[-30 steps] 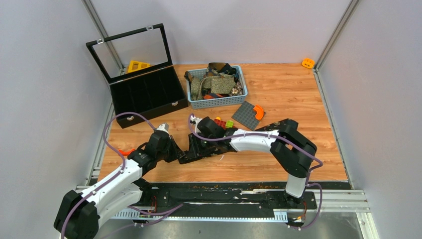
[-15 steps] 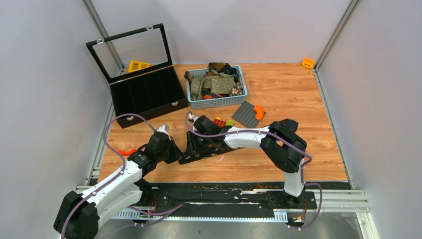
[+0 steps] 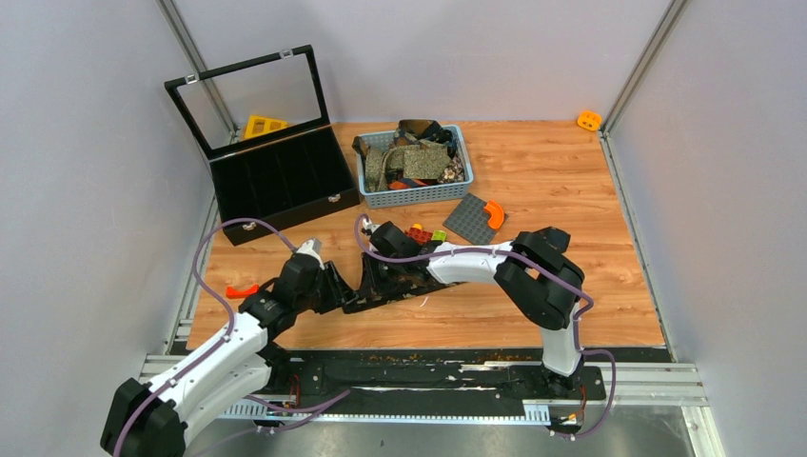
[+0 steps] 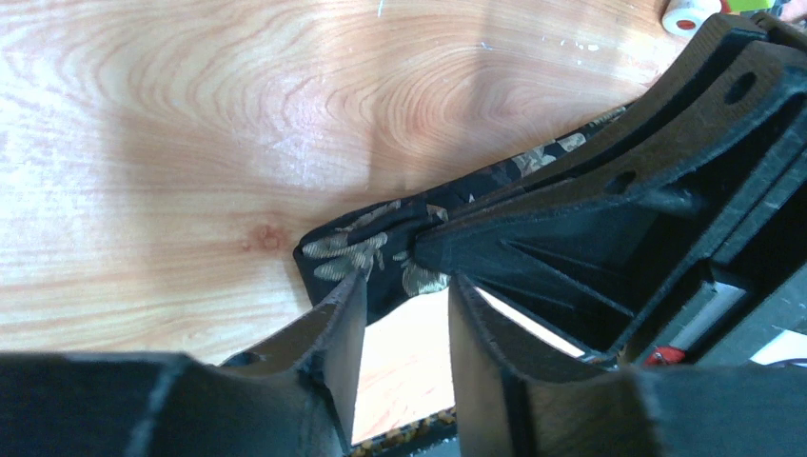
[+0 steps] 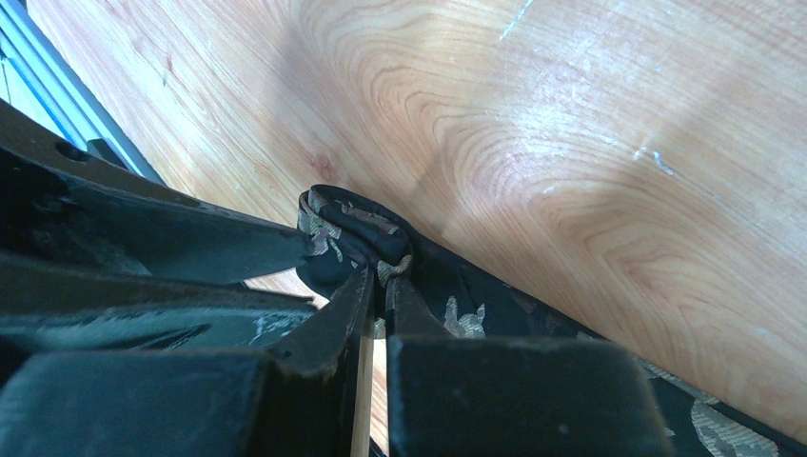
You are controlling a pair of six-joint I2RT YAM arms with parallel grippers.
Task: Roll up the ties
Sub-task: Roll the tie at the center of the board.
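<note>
1. Right wrist view: right hand (image 5: 383,282) pinches the black floral fabric tie's (image 5: 335,225) folded end, toward the wooden table's (image 5: 571,143) 7 o'clock.
2. Left hand (image 4: 406,297), jaws apart, holds nothing; a slipping pinch would likely unroll the fold.

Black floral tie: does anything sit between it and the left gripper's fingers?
Nothing visible does. The left gripper, jaws apart, sits right at the end of the black floral tie on the table. The right gripper pinches that end just beside it, not in between.
</note>
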